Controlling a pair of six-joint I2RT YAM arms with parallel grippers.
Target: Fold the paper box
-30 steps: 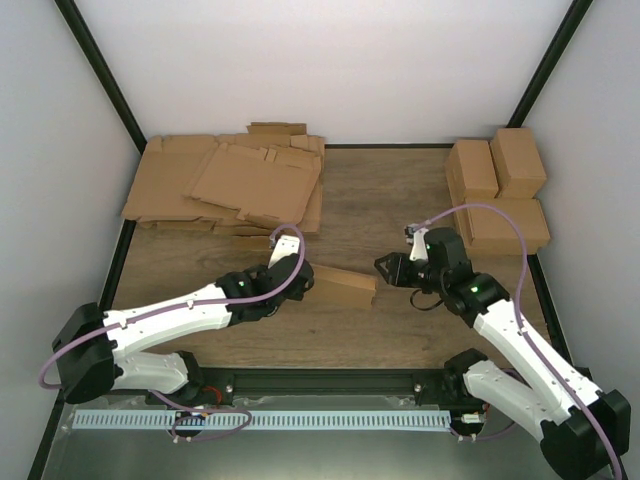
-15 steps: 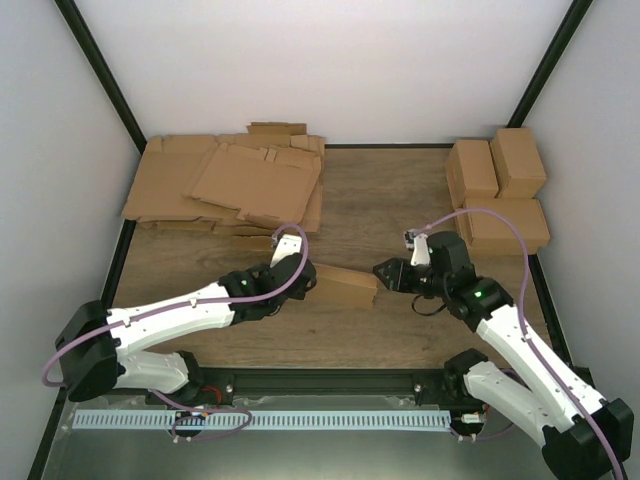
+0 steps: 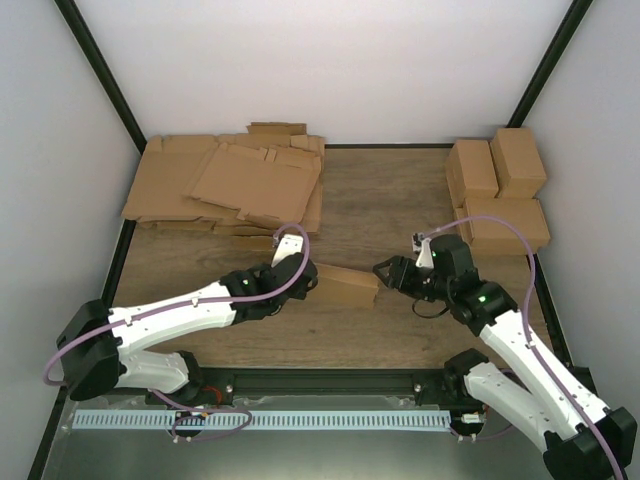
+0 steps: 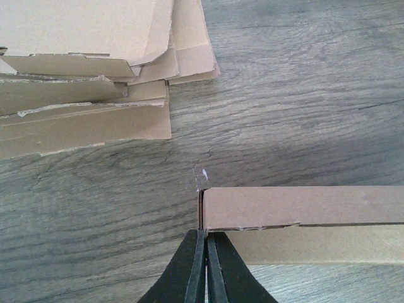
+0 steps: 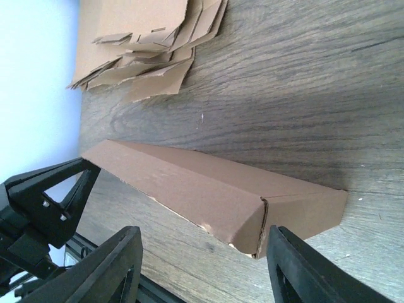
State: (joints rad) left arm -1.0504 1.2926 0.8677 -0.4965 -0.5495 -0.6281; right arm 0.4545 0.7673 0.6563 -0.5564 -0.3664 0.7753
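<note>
**Box ends: left tips shut, right jaws wide**

Paper box (image 3: 343,285) is held up above the table (image 3: 390,200) about midway between its left and right edges, nearer the near edge than the far one, long axis running left to right. It is well apart from the flat sheets (image 3: 225,185) in the far-left corner and the finished boxes (image 3: 497,190) by the far-right corner.

Left gripper (image 4: 203,255): fingers pressed together, tips at the corner of the box's left end. A thin edge of the box sits between them.

Right gripper (image 5: 202,243): jaws spread, one finger either side of the box's right end. Neither finger touches it.

The right wrist view shows that end as a slanted wedge rather than a square, with one seam gaping near the bottom corner. My reading: the body is not yet squared and the right end is the step in hand.

Notes for doing it well:
- Hold the left tips as a fixed stop, so a push from the right does not shift the box.
- Approach along the long axis, level with the end panel.
- Close on the creased panels, not the loose edge; thin card is likely to buckle if pinched off-crease.
- Press slowly and watch the gaping seam.
</note>
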